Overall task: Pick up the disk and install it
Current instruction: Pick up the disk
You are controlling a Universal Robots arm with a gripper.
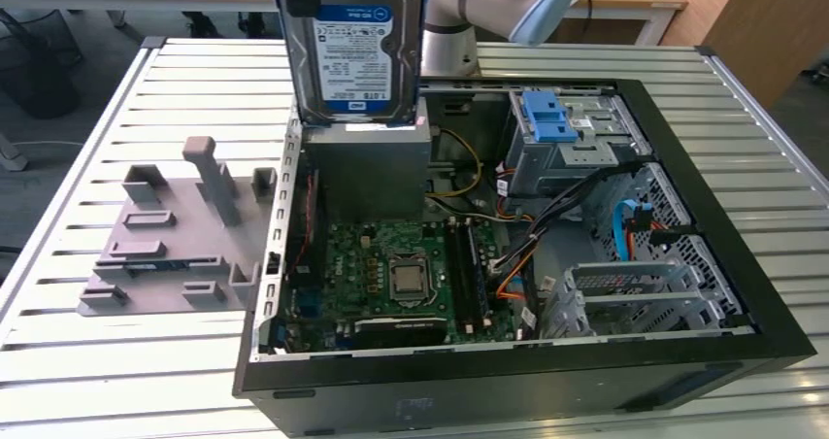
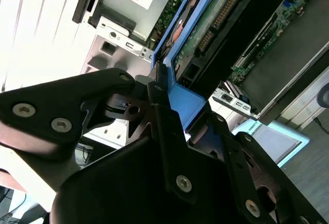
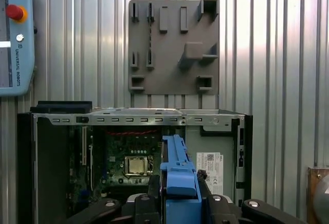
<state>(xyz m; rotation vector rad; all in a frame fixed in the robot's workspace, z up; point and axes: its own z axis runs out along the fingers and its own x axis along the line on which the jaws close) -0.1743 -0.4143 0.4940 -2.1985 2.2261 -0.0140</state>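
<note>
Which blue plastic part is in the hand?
The blue frame on the disk, held above the case; the blue latch sits on the drive cage.

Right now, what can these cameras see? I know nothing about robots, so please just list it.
table: one, silvery slatted metal, under everything.
computer case: one, black, open, lying on the table.
circuit board: one, green, inside the case.
metal box: one, grey, inside the case.
latch piece: one, blue, on the case's drive cage.
holder plate: one, grey, on the table, at the exterior view's left of the case.
control pendant: one, pale blue with a red button, apart from the case.
disk: one, silver with a blue-and-white label, upright above the case.
robot arm: one, silver-grey, behind the case.
gripper: one, black, shut on the disk's blue frame.
</note>
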